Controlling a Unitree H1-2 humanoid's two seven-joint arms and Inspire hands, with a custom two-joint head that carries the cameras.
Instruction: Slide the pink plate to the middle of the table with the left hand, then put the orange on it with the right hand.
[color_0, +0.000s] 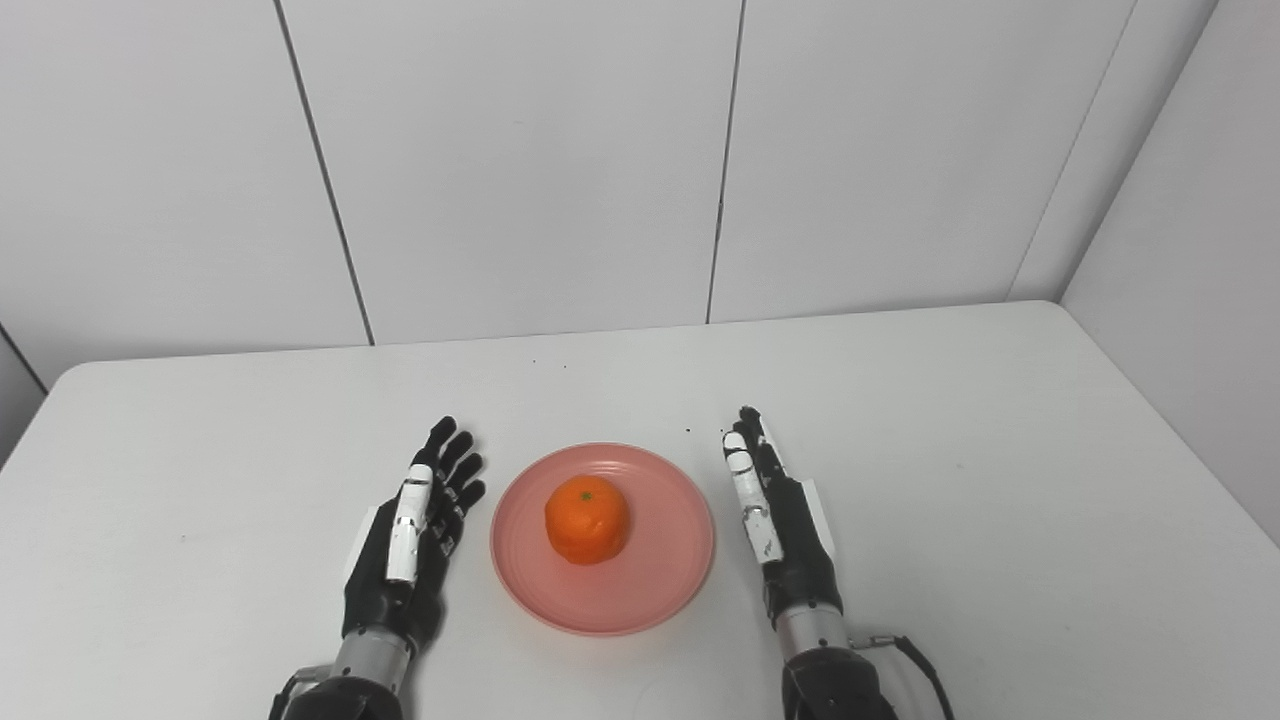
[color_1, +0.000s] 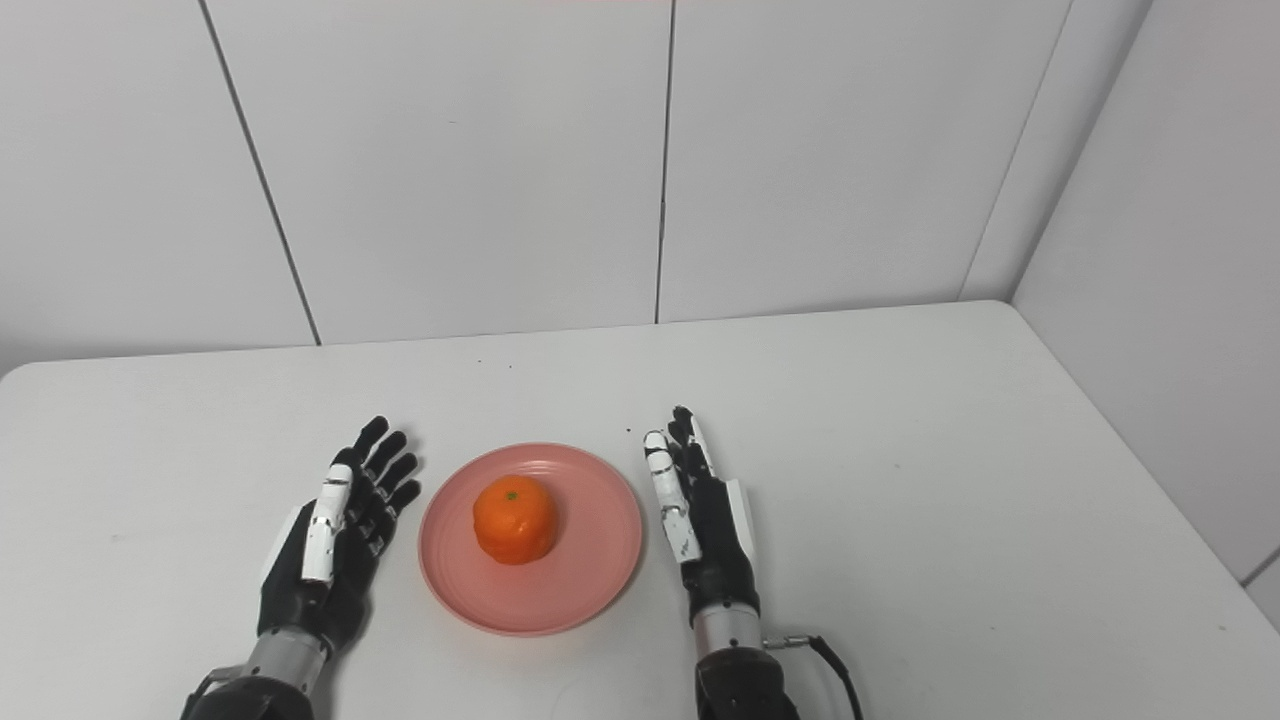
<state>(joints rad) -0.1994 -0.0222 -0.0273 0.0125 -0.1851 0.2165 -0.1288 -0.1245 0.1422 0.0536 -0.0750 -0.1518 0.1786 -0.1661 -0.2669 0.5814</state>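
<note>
An orange (color_0: 587, 518) sits on the pink plate (color_0: 655, 590); left hand (color_0: 410, 530) and right hand (color_0: 780, 520) flank it, empty, fingers spread; the task looks complete.

Orange (color_0: 587, 519) orange, plate (color_0: 660, 585) pink, table (color_0: 1000, 480) white, hands black with white strips.

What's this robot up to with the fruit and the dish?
Nothing is being handled right now. A round orange sits on a pink plastic plate near the middle of the white table. The robot's black-and-white left hand rests open beside the plate on one side, and its right hand rests open on the other. Neither touches plate or fruit, so the job of putting the orange on the plate looks done.
</note>
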